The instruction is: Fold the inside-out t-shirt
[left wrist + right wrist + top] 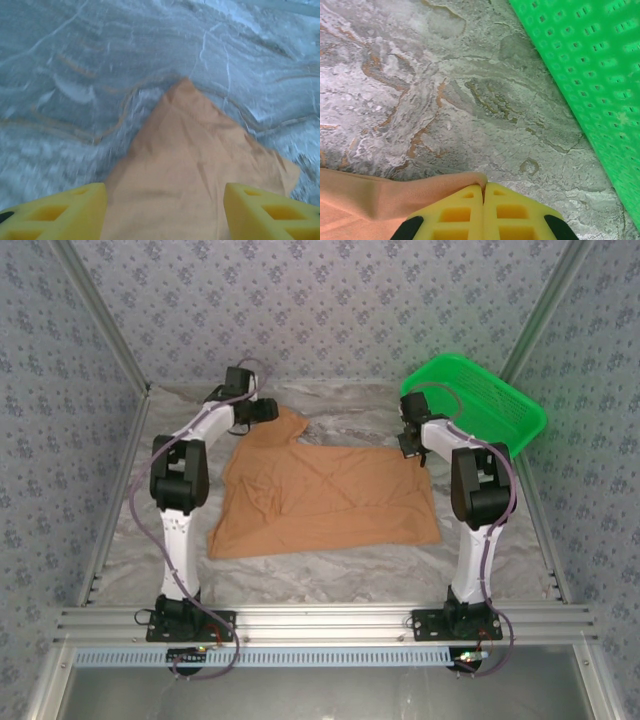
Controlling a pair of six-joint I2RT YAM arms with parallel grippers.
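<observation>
Lying flat at mid-table, the shirt [325,500] is spread for folding. At its 2 o'clock corner the right gripper [483,187] is pinched shut on the edge, likely to lift it, while at 11 o'clock the left gripper [162,195] stands open astride the sleeve tip. Bare table [340,405] lies toward 12; the basket [480,405] crowds 2 o'clock.

t-shirt [325,500] spread mid-surface [330,570]. basket [490,405] behind and right of it, apart. left gripper [268,412] at its far-left corner, right gripper [410,448] at far-right corner.
</observation>
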